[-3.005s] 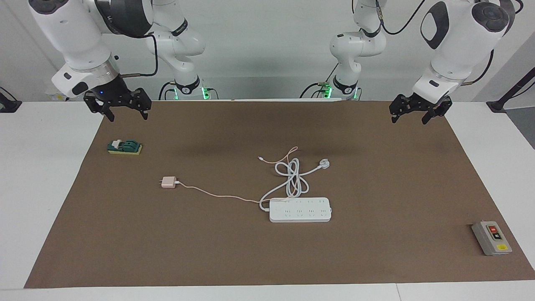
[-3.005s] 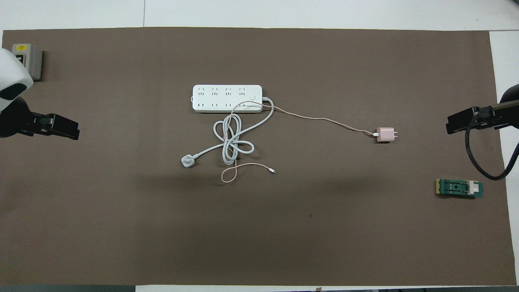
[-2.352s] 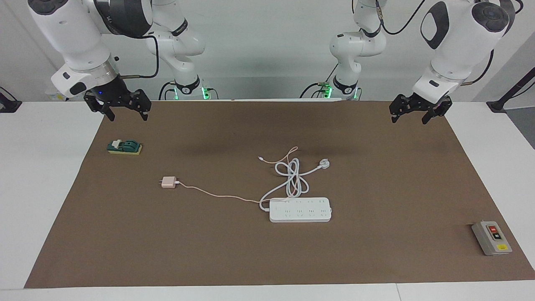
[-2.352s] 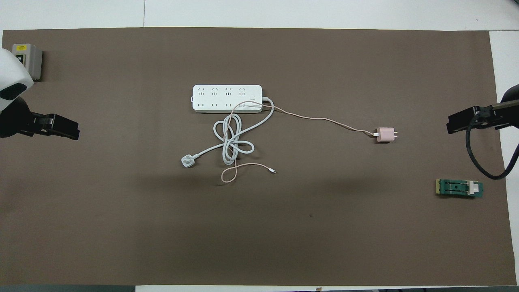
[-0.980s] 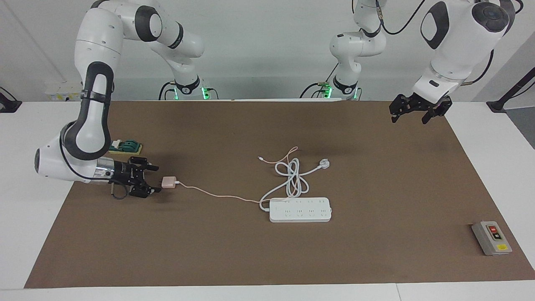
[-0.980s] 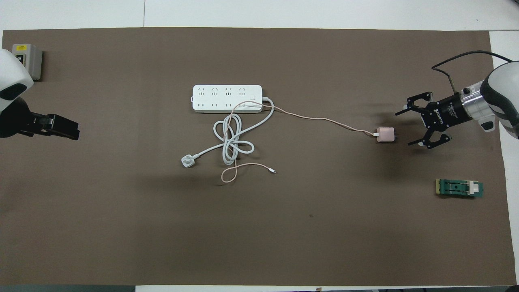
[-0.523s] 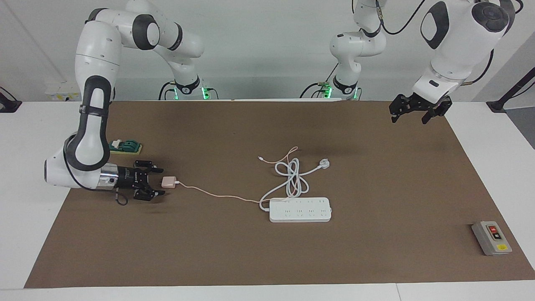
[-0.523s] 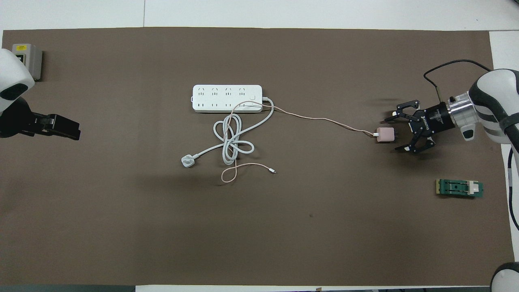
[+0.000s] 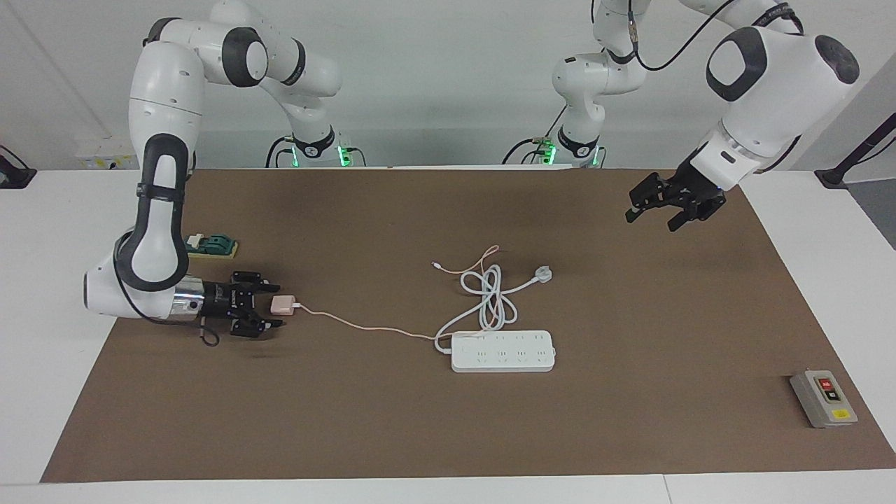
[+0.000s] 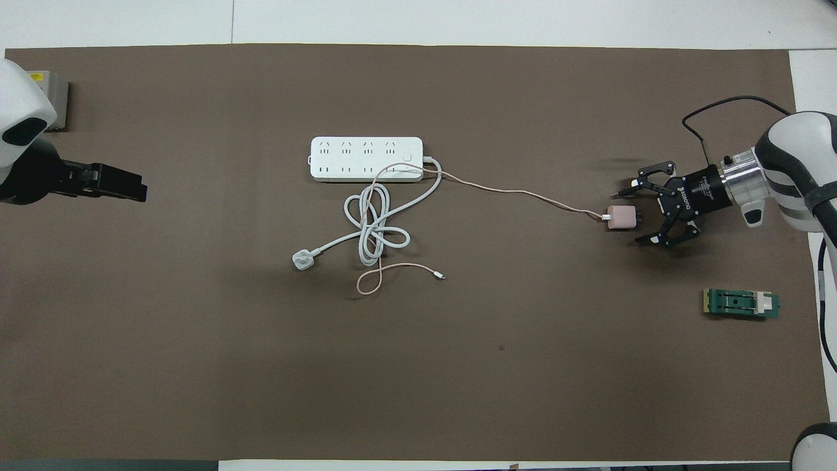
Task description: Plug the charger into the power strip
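The pale-pink charger (image 9: 283, 304) lies on the brown mat toward the right arm's end, its thin pink cable (image 9: 364, 326) running to the power strip (image 9: 502, 351). It also shows in the overhead view (image 10: 621, 217). My right gripper (image 9: 275, 306) is low at the mat, open, with one finger on each side of the charger's prong end; it also shows in the overhead view (image 10: 633, 217). The white power strip (image 10: 366, 158) lies flat mid-table, sockets up. My left gripper (image 9: 651, 220) is open and empty, up in the air over the mat near the left arm's end.
The strip's thick white cord (image 9: 486, 294) is coiled beside it nearer the robots, ending in a round white plug (image 9: 544, 274). A grey button box (image 9: 823, 399) sits at the left arm's end. A green and yellow block (image 9: 210, 246) lies near the right arm.
My right gripper has come down from rest to the mat and slid up to the charger, fingers now on either side of it. My left gripper has just shifted inward over the mat.
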Controlling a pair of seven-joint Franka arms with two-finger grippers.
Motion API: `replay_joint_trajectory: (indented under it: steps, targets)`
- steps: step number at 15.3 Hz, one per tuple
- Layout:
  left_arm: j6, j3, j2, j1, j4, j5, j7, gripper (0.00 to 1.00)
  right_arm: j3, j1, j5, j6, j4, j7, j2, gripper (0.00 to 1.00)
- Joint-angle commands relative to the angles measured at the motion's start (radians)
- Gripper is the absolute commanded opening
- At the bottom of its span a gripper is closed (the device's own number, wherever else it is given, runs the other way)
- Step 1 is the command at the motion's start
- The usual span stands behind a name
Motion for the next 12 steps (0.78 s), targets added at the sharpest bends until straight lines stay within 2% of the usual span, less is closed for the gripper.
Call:
replay_joint_trajectory:
  steps: [1, 3, 4, 6, 9, 10, 12]
  targets:
    - [0.033, -0.001, 0.072, 0.062, -0.018, -0.250, 0.077, 1.00, 0.005, -0.004, 0.036, 0.029, -0.030, -0.038, 0.003, 0.54]
    - [0.072, -0.003, 0.102, 0.076, -0.038, -0.326, 0.264, 1.00, 0.006, -0.003, 0.036, 0.032, -0.028, -0.043, 0.002, 0.12]
    - [0.063, -0.003, 0.115, 0.079, -0.040, -0.352, 0.343, 1.00, 0.008, -0.003, 0.036, 0.035, -0.027, -0.055, 0.002, 0.00]
    - [0.053, -0.004, 0.155, 0.090, -0.043, -0.447, 0.414, 1.00, 0.008, 0.017, 0.036, 0.036, -0.024, -0.073, -0.003, 0.00]
    - [0.031, -0.007, 0.233, 0.096, -0.046, -0.595, 0.415, 1.00, 0.008, 0.056, 0.037, 0.049, -0.018, 0.002, -0.043, 0.00]
    - [0.017, -0.006, 0.253, 0.087, -0.064, -0.689, 0.415, 1.00, 0.008, 0.071, 0.037, 0.049, -0.013, 0.044, -0.063, 0.00]
    - [0.032, -0.007, 0.245, 0.072, -0.159, -0.804, 0.415, 1.00, 0.010, 0.117, 0.036, 0.045, 0.017, 0.144, -0.101, 0.00]
